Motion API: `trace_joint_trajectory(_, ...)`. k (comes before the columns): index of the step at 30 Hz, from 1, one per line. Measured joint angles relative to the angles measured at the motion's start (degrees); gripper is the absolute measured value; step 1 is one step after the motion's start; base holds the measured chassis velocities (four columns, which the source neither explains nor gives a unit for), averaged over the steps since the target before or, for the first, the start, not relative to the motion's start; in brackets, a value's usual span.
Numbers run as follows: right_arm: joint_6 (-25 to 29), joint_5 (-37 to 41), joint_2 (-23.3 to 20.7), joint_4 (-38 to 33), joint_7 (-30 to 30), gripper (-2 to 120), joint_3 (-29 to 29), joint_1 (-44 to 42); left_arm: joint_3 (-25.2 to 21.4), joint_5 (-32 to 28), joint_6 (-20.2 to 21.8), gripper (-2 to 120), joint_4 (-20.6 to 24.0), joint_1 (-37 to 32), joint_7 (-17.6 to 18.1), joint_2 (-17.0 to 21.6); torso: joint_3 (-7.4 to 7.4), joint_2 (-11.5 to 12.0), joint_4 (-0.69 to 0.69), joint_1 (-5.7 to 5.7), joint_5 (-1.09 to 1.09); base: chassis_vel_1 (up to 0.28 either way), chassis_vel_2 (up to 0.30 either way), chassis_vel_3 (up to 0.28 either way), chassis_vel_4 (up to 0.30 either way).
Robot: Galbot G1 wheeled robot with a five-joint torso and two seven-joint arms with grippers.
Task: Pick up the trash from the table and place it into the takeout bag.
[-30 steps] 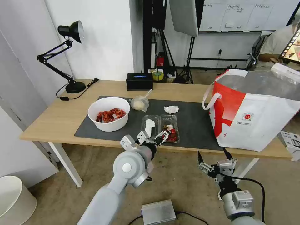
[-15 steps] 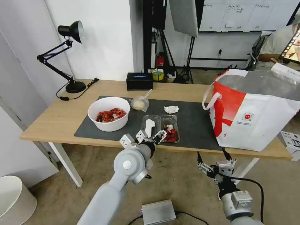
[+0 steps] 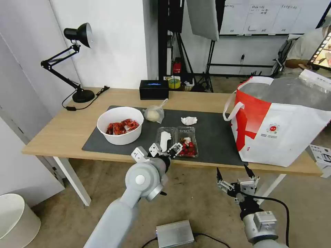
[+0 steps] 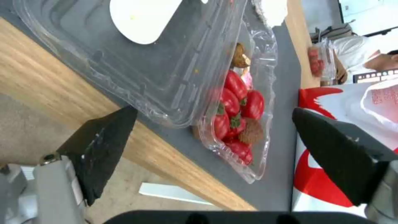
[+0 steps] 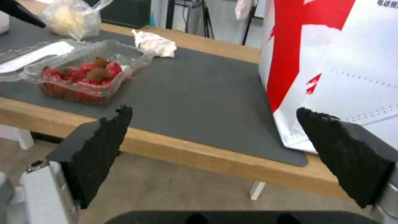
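A long light-wood bench (image 3: 62, 132) with white legs carries a large dark grey rectangular mat (image 3: 213, 137). On the mat, near the bench's front edge, lies a clear hinged plastic box (image 3: 176, 140) opened flat, its two halves side by side. The half nearer the bag holds red bits, and the other holds a white piece. Each half runs lengthwise from the front edge toward the back. In the left wrist view the box (image 4: 186, 62) is cut off at the frame's edge, and the red bits look like small red fruit with green caps, though what they are is hard to make out.

The left gripper (image 3: 167, 151) hangs low over the mat, just inside the bench edge, at the box's near end, its jaws wide apart and touching nothing. The left arm's grey elbow hides part of the floor below. The right gripper (image 3: 233, 173) sits slightly above table height, in front of the bench's front edge and near the bag's corner, jaws also apart and empty.

A white round bowl (image 3: 120, 125) of red shells stands at the mat's left end. Behind the box are a small knotted clear bag (image 3: 154, 113) and a crumpled white tissue (image 3: 189, 120). At the right end stands a large white and red tote (image 3: 282, 131) with white strap handles, open at the top and cut off by the frame's edge. Its inside is hard to make out.
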State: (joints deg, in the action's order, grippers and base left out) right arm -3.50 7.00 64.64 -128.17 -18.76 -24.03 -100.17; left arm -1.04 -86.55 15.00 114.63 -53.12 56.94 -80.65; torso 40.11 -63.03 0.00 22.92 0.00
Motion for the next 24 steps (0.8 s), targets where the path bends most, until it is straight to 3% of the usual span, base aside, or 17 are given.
trace_joint_trajectory(24, 0.24, -0.61, 0.74, 0.88, 0.07, 100, 1.05, 0.32, -0.24, 0.24, -1.68, 100, 0.23, 0.13, 0.11, -0.35, 0.0, 0.01, 0.0, 0.0, 0.0, 0.0, 0.0, 0.0, 0.0)
